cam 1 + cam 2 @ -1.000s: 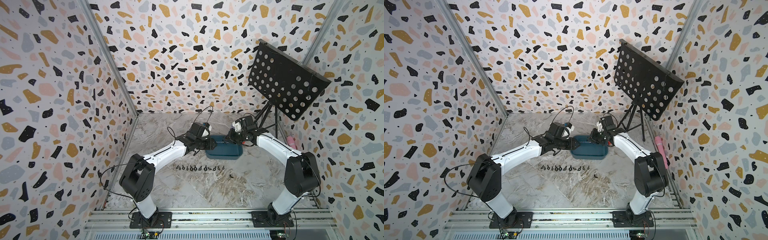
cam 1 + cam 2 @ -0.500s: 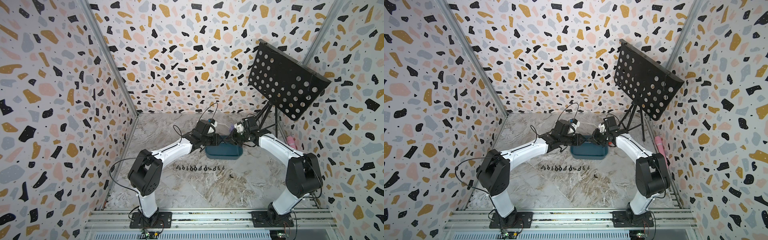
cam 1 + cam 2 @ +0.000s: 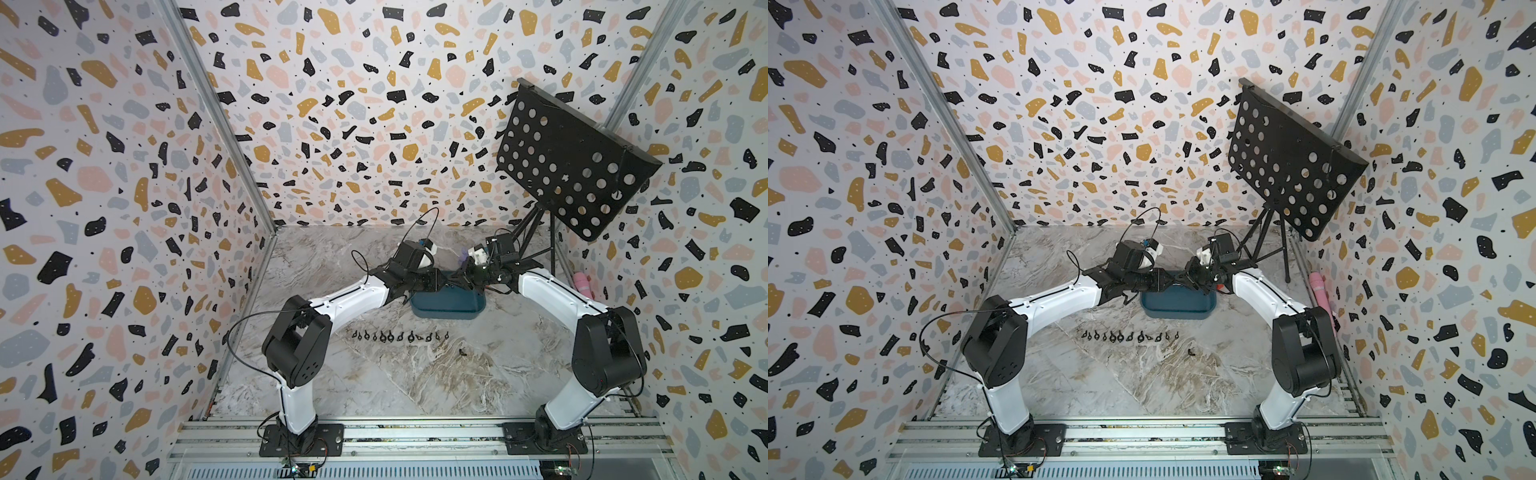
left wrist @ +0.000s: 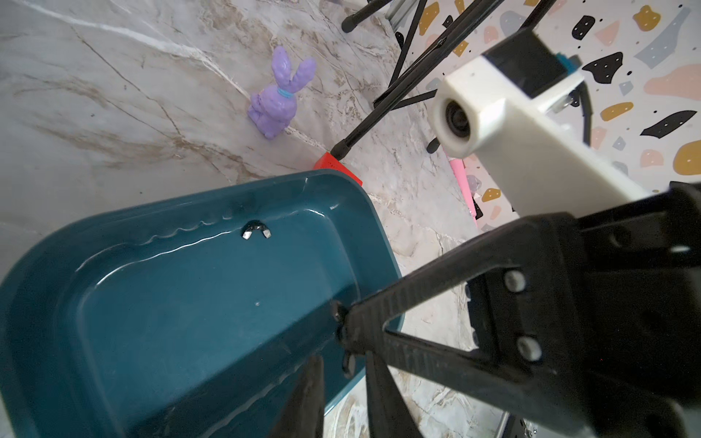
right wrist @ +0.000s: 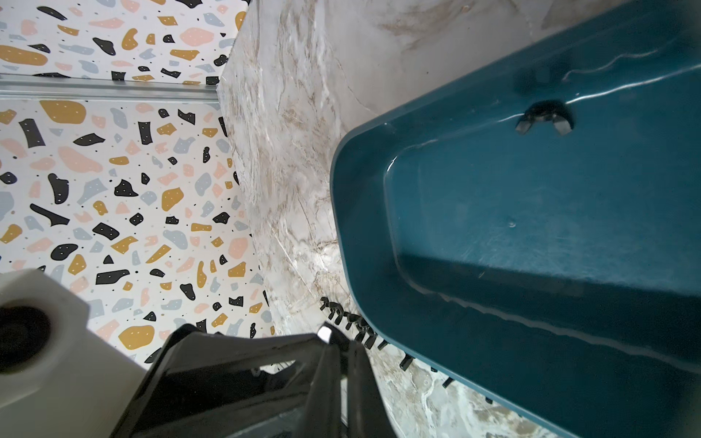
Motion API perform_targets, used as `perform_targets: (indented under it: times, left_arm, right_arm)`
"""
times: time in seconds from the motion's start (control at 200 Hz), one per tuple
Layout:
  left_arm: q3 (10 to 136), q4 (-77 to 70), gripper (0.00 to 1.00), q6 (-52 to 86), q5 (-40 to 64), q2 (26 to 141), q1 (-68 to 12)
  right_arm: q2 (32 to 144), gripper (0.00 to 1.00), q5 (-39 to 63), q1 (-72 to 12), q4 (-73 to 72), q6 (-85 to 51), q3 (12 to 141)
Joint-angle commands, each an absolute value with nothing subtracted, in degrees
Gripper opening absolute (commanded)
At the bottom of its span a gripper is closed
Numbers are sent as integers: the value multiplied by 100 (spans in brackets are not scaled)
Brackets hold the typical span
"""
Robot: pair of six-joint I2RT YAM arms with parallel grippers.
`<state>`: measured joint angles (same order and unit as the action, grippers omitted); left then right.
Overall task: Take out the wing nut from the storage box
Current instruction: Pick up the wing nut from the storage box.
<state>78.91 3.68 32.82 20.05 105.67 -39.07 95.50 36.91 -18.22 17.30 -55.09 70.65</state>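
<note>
L gripper (image 4: 344, 364) closes in on R gripper (image 5: 343, 343) over the storage box (image 3: 446, 309); one wing nut (image 4: 257, 230) is still inside.

Vs a sec ago, we see the L arm farther out, off the box's left end, now tip-to-tip w/ R at the far rim. L jaws are narrower but still apart. R jaws are together, w/ a small dark bit at the tips; nut or not, we can't tell. We read it as a hand-over. The wing nut lies on the box floor by the far wall, untouched. A row of nuts (image 3: 400, 336) sits just near of the box.

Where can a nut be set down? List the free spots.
Free: the table between the row of nuts and the front rail. Crowded: over the box, where left gripper and right gripper meet; behind it, bunny and red block.
</note>
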Motion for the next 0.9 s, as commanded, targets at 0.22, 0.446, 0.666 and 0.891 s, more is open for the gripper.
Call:
perform_targets:
  times: [0.22, 0.446, 0.666, 0.891]
  left_arm:
    - [8130, 123, 20, 3320, 2065, 10687, -3929]
    - [8115, 123, 20, 3314, 2082, 10714, -3929]
    - [7987, 21, 21, 3345, 2013, 10637, -3929]
    - [7977, 0, 21, 3349, 1943, 10630, -3929]
  right_arm:
    - [9249, 1, 3831, -1802, 1591, -5616, 7005]
    - [9259, 1, 3887, -1802, 1494, -5701, 7005]
    - [9364, 1, 4050, -1782, 1208, -6073, 6935]
    - [9377, 1, 4119, -1775, 1005, -6236, 6906]
